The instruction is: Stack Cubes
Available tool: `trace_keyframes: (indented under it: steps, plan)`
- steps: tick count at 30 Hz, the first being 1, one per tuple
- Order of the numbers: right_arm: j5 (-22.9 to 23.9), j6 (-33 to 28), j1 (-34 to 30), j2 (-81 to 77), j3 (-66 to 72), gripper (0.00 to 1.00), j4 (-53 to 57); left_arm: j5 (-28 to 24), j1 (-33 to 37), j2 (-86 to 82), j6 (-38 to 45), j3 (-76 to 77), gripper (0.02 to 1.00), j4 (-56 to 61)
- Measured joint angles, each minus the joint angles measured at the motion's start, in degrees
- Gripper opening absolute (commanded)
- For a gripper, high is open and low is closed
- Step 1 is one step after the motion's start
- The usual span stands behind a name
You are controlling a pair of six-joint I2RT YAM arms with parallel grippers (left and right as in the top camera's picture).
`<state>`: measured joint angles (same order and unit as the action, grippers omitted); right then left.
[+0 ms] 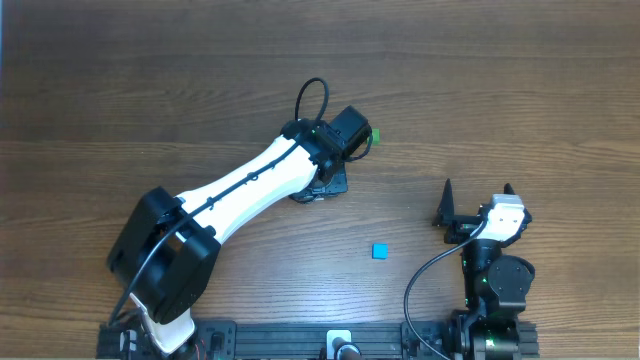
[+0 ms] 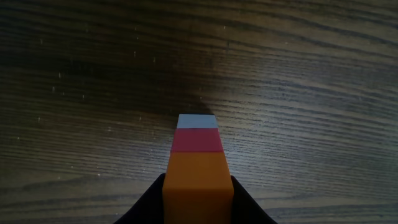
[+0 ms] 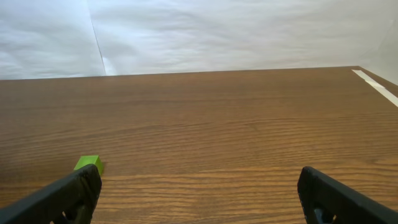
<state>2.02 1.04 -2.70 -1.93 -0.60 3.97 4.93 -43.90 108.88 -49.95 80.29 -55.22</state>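
Nearest, one orange cube (image 2: 198, 171) sits clamped between the left gripper (image 2: 198, 183) jaws, with one red cube (image 2: 197, 140) and one grey cube (image 2: 198, 121) touching in line beyond it. One green cube (image 1: 375, 135) lies just beside that gripper. One blue cube (image 1: 380, 250) lies well apart on the table (image 1: 150, 80). The right gripper (image 1: 478, 190) has its jaws wide apart, holding nothing.

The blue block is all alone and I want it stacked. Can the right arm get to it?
Probably yes. The blue block lies on bare table close beside the right arm. Its fingers are open, and nothing stands between them and the block.
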Motion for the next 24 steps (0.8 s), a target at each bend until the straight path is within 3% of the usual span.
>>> trace_keyframes:
  steps: [13,24]
  plan:
    - [0.0,0.0,0.0,0.0,0.0,0.993,0.0,0.0,0.0,0.2,0.0,0.0,0.209,0.1]
    - [0.0,0.0,0.0,0.0,0.0,0.991,0.0,0.0,0.0,0.4,-0.1,0.0,0.507,0.3]
